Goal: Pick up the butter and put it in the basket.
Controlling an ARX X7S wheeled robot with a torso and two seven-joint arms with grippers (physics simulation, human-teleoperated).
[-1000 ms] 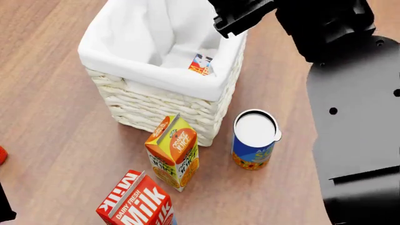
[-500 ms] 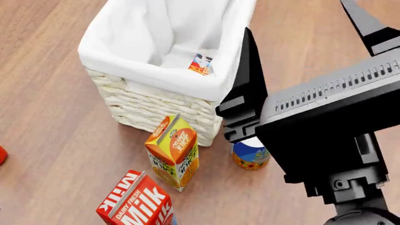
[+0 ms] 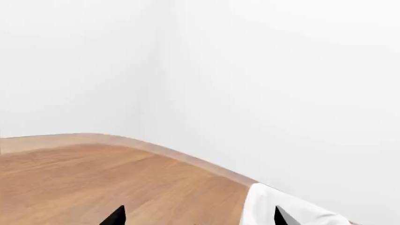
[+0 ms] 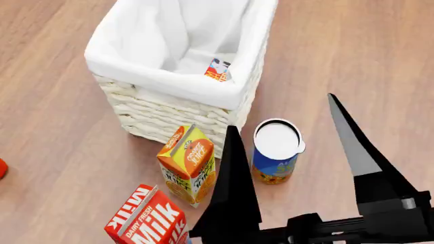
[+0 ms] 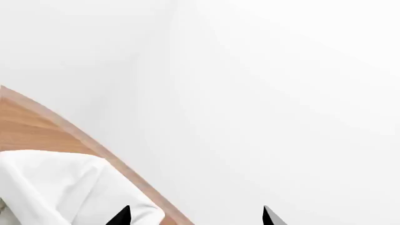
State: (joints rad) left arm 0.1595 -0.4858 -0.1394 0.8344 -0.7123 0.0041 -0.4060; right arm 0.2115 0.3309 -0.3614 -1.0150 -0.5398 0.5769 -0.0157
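Note:
The basket [image 4: 166, 109] is a cream wicker square with a white liner, at the upper middle of the head view. A small box with a red and orange-yellow end, which looks like the butter [image 4: 218, 70], lies inside it against the right-hand wall. My right gripper [image 4: 282, 112] is open and empty, its two black fingers pointing up from the bottom of the view, in front of the basket. In the right wrist view the right gripper [image 5: 195, 216] is open beside the basket's liner [image 5: 56, 183]. My left gripper [image 3: 198, 218] is open and empty, with the liner [image 3: 281, 211] next to one tip.
An orange juice carton [image 4: 188, 162] stands just in front of the basket. A red milk carton [image 4: 149, 218] stands nearer me. A blue can with a white lid [image 4: 276, 150] stands to the right of the juice carton. A red thing [image 4: 2, 168] shows at the left edge. Both wrist views face a white wall.
My right arm has drawn back from above the basket toward me and down. Only its open fingers now show at the bottom. The box in the basket has not moved.

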